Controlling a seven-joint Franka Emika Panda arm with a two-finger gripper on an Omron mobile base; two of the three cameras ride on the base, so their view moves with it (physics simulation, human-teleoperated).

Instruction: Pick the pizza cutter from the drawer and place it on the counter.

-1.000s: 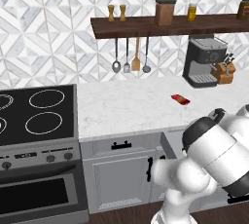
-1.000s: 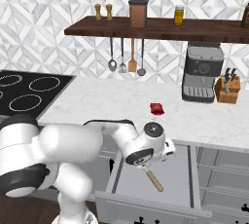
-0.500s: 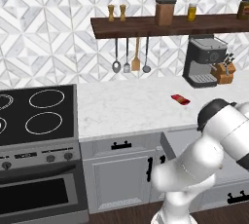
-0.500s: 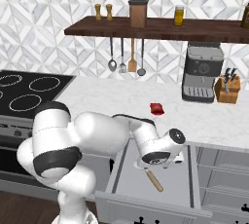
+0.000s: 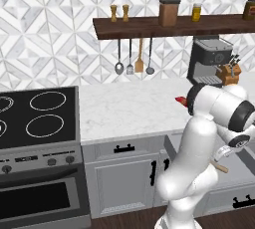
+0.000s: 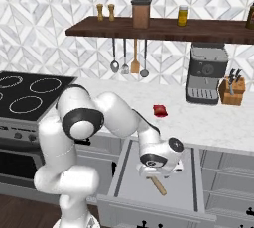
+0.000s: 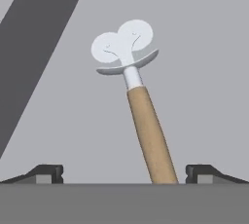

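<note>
The pizza cutter [image 7: 127, 52] lies flat on the pale grey floor of the open drawer [image 6: 130, 172], its silver wheel pointing away from the hand and its light-brown wooden handle [image 7: 151, 135] running back towards me. My gripper [image 7: 125, 173] is open just above it. The handle passes between the two dark fingertips [image 7: 46, 172], nearer the right one, and touches neither. From the right base view the gripper [image 6: 155, 174] hangs low inside the drawer over the cutter's handle [image 6: 159, 186]. The left base view has the gripper [image 5: 225, 156] and handle end [image 5: 220, 167] at the right. The white marble counter [image 6: 208, 125] runs behind the drawer.
A flat red packet [image 6: 159, 111] lies on the counter just behind the drawer. A coffee machine [image 6: 206, 74] and knife block [image 6: 232, 89] stand at the back right, under a dark shelf [image 6: 158, 26] with hanging utensils [image 6: 134, 58]. The stove [image 5: 35, 123] is at the left.
The arm has swung over the open drawer and the hand has come down closer to the pizza cutter. The cutter has not moved.
</note>
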